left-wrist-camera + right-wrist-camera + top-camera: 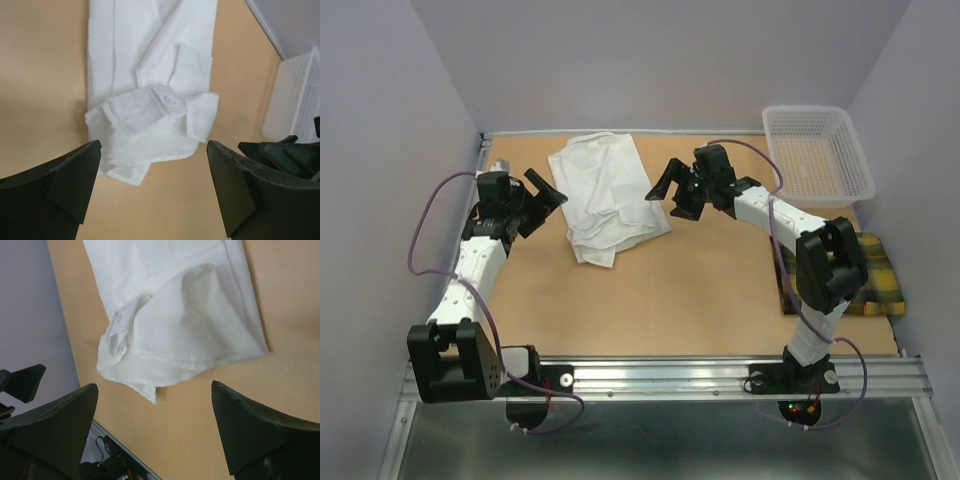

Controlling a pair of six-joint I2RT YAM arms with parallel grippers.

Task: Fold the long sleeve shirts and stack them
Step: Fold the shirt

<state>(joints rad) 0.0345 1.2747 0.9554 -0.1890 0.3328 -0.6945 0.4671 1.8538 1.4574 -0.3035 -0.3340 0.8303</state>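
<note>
Left tool (538, 200) and right tool (672, 195) both gape wide and empty, the half-folded white shirt (608, 195) sits left of the basket (860, 175) (plaid shirt (875, 275) on its near side), so I'd pinch matching corners and fold evenly, no bunching.

Top view: the plaid shirt (885, 287) is partly hidden behind the right arm (830, 262). Its collar and sleeves cannot be made out.

Left wrist view: the white shirt (150, 75) is cut off by the top edge. The basket (295, 100) is cut off by the right edge, and the left fingers (55, 195) by the bottom edge.

Right wrist view: the white shirt (200, 325) is cut off by the top edge, and the right fingers (255, 430) by the bottom edge.
</note>
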